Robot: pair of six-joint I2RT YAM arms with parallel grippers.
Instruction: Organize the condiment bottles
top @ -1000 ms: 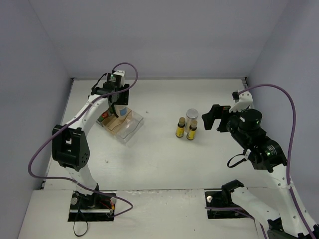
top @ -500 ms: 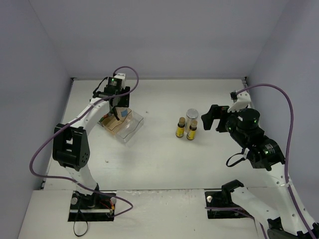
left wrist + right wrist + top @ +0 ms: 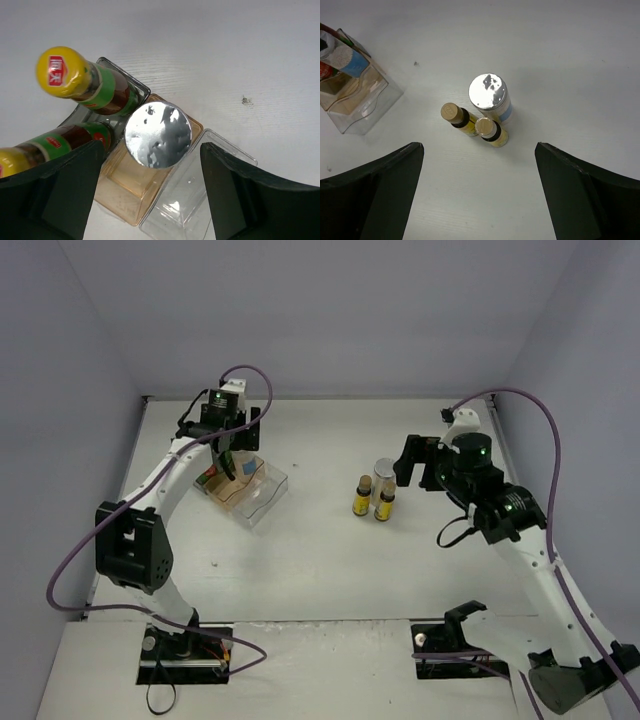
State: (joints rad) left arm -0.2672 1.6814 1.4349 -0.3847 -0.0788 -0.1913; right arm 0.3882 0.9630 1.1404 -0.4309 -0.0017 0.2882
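Note:
My left gripper [image 3: 152, 197] is open and empty, hovering over the clear stepped rack [image 3: 197, 200]. A silver-lidded jar [image 3: 158, 134] stands on the rack's amber middle step, below and between my fingers. Two dark sauce bottles with yellow caps [image 3: 75, 82] [image 3: 55, 142] stand at the rack's back. In the top view my left gripper [image 3: 231, 450] is above the rack [image 3: 262, 497]. My right gripper [image 3: 480, 200] is open and empty, apart from a second silver-lidded jar [image 3: 488, 92] and two short yellow-labelled bottles [image 3: 456, 118] [image 3: 490, 132]. All three stand together mid-table [image 3: 384, 472].
The rack also shows at the left edge of the right wrist view [image 3: 357, 97]. White table [image 3: 320, 560] with bare surface between the rack and the bottle group. Grey walls enclose the back and both sides. The arm bases sit at the near edge.
My left gripper has lifted off the silver-lidded jar, which stays on the rack. My right arm has swung left and toward the back, closer to the bottle group.

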